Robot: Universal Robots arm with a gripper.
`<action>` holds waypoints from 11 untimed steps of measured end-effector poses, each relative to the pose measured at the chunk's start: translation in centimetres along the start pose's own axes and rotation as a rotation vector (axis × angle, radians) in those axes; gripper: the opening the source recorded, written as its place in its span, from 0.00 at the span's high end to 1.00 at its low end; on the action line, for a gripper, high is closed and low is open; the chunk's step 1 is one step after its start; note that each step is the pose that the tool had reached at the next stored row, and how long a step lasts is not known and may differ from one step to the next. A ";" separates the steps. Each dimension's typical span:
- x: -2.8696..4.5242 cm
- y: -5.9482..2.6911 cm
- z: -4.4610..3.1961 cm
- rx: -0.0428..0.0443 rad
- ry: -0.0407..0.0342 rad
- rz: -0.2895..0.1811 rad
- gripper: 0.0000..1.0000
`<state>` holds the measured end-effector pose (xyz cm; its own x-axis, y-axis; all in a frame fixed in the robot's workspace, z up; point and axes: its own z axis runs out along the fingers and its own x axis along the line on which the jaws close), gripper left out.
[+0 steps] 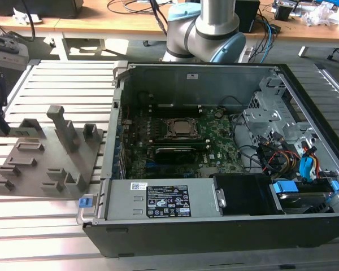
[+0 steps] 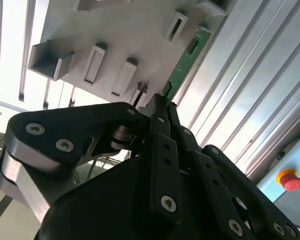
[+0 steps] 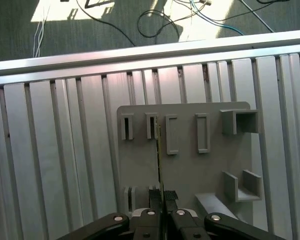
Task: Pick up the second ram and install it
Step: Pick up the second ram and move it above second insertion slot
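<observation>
Second wrist view: the gripper point(image 2: 159, 102) has its fingers drawn together on one end of the second ram point(image 2: 187, 55), apparently pinching it, though the contact is partly hidden. The green stick stands on edge over the grey holder tray point(image 1: 31, 169), which lies at the exterior view's left on the slatted desk point(image 1: 45, 226), beside the open computer case point(image 1: 214, 237).

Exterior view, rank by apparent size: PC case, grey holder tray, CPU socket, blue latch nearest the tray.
1. PC case
2. grey holder tray
3. CPU socket
4. blue latch
The gaps are clear, so no ties.
</observation>
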<state>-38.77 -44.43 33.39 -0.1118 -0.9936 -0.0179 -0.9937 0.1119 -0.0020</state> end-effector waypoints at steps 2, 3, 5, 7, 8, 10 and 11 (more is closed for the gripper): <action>-0.01 0.00 -0.48 0.0001 0.0000 0.000 0.86; -0.01 0.00 -0.62 0.0000 0.0000 0.000 0.86; -0.02 0.00 -1.04 0.0001 0.0000 0.000 0.86; -0.03 0.00 -1.44 0.0000 0.0000 0.000 0.86; -0.03 0.00 -1.68 0.0001 0.0000 0.000 0.86; -0.04 -0.01 -2.29 0.0001 0.0000 0.000 0.86; -0.05 0.00 -2.58 0.0000 -0.0001 0.000 0.86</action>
<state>-38.77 -44.43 35.96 -0.1118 -0.9936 -0.0179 -0.9937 0.1119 -0.0021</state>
